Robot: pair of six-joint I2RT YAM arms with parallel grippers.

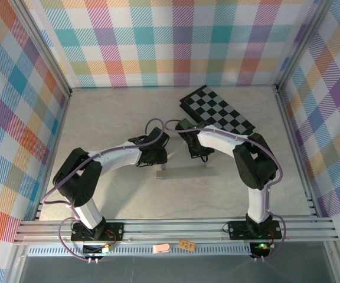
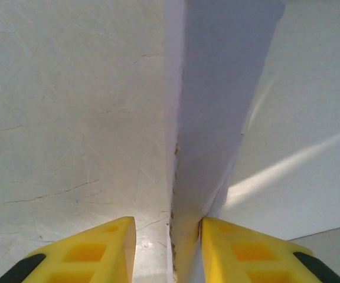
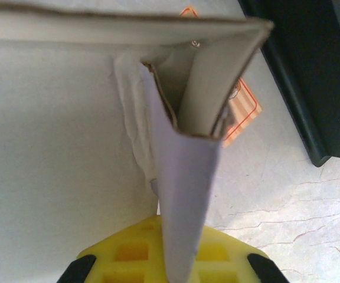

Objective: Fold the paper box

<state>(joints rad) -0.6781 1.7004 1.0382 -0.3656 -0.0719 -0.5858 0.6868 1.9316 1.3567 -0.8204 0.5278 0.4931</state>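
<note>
Left arm (image 1: pixel 114 158), right arm (image 1: pixel 223 140): white shells, black joints, purple cables (image 1: pixel 152 121); black base plates (image 1: pixel 96 229) at 6 o'clock, green light (image 1: pixel 263 244) on right one. Left pincer (image 2: pixel 167 224), right pincer (image 3: pixel 179 233): yellow fingers (image 2: pixel 93 250), square recesses, black patches at 7 and 5 o'clock
</note>
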